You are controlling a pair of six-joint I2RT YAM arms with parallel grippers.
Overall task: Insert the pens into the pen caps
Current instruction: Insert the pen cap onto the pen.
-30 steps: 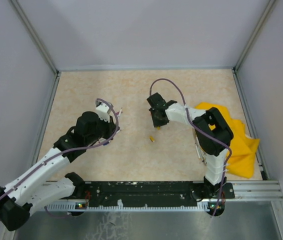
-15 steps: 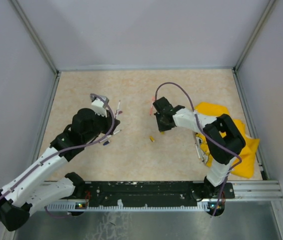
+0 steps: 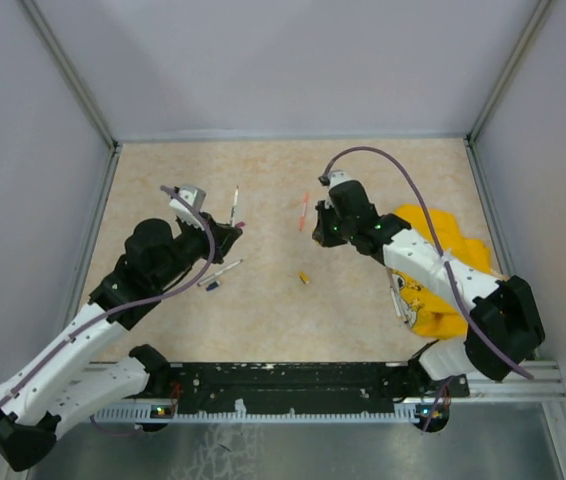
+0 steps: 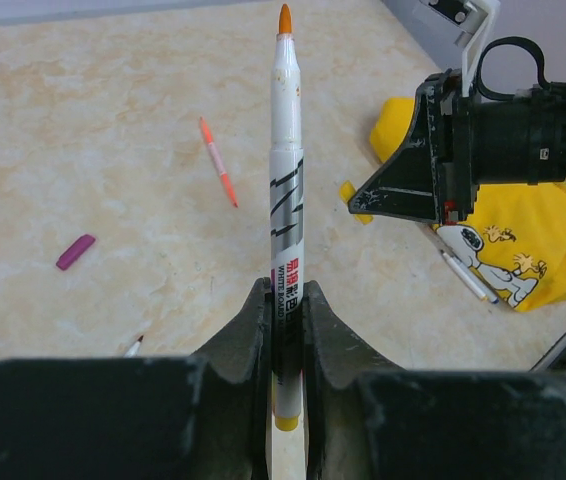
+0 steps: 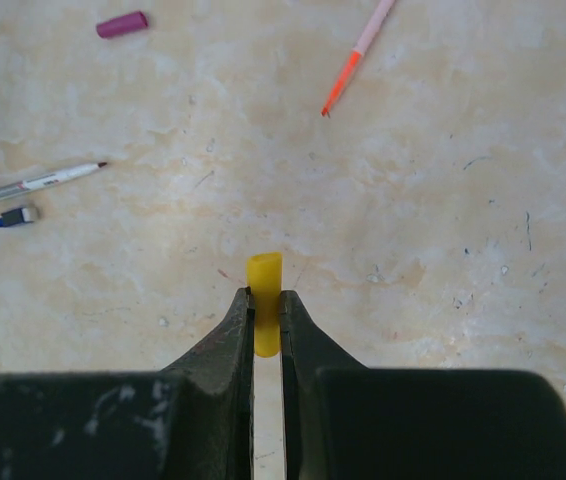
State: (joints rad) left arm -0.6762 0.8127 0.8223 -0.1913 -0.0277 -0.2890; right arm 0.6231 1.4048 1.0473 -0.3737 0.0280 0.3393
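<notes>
Checking top view: left tool (image 3: 230, 229) is clamped on 1 white-barrelled pen (image 3: 235, 205), held clear of the counter (image 3: 383, 170). Right tool (image 3: 318, 235) faces it across mid-counter, well apart; its grip is too small to read here. Loose items: orange-pink pen (image 3: 303, 212) between the 2 tools, white pen (image 3: 225, 268) with dark blue cap (image 3: 211, 286) just beside it, more pens (image 3: 396, 295) at the edge of the yellow cloth (image 3: 468, 245). Small yellow bit (image 3: 304, 278) on the counter, can't tell what.

Left wrist: jaws pinch the pen low on the barrel, orange tip bare and pointing away from the camera. Purple cap (image 4: 75, 251) lies loose to its left. Right tool sits off to the right of the pen's line, not aligned.

Right wrist: jaws closed on a yellow cap (image 5: 264, 315), roughly half of it proud of the fingertips.

Status, my read: 0 pens visibly capped. 1 pen and 1 cap are in hand but apart; lining up and pushing together not yet done. After that, the orange-pink pen, the white pen and those by the cloth need caps; purple and dark blue caps lie loose.
</notes>
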